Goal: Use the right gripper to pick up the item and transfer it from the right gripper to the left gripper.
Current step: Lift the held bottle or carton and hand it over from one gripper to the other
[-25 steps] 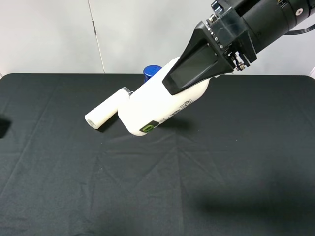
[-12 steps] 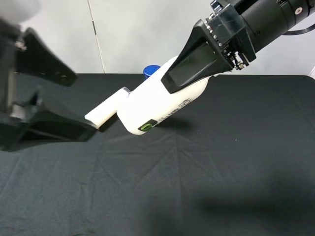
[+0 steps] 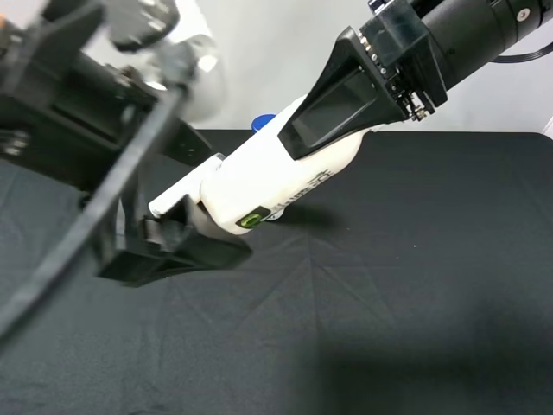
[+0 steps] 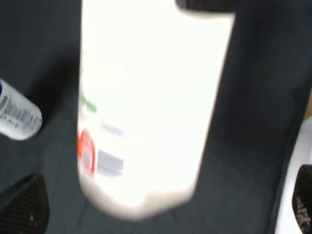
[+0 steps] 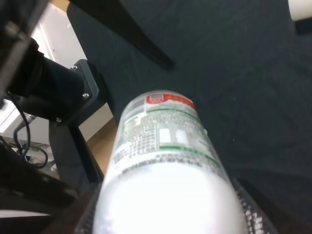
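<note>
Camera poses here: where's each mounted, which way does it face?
Exterior high: up high, looking down on the black cloth; both arms show, right claw gripping the bottle, left claw open at its free end.
Left wrist: on the left arm, facing the bottle between its own fingertips.
Right wrist: on the right arm, looking along the bottle toward the left arm.
Shared: all see the bottle.

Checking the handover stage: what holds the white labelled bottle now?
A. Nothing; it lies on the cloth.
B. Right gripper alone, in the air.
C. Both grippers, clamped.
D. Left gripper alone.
B: the right gripper is shut on the bottle, tilted above the black cloth, while the left gripper stands open at its lower end.
</note>
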### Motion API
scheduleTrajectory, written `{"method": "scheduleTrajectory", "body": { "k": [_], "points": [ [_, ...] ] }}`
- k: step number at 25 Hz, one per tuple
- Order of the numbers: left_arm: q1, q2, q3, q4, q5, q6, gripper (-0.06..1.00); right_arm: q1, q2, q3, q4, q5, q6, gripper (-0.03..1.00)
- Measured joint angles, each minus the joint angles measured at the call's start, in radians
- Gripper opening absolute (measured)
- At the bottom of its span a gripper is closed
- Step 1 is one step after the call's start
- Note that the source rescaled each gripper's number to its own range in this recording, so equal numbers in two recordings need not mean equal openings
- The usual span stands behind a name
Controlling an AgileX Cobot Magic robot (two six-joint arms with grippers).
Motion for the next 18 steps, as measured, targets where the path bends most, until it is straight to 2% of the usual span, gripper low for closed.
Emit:
{"method": "scheduleTrajectory", "body": {
  "k": [7, 18],
  "points": [
    [-0.061, 0.083, 0.000, 0.020, -0.120, 0.000, 1.00, 0.000, 0.000, 0.000, 0.007, 0.000, 0.006, 0.01],
    [-0.071, 0.119, 0.000, 0.030, -0.220, 0.000, 0.99, 0.000, 0.001, 0.000, 0.010, -0.014, 0.044, 0.01]
  ]
}}
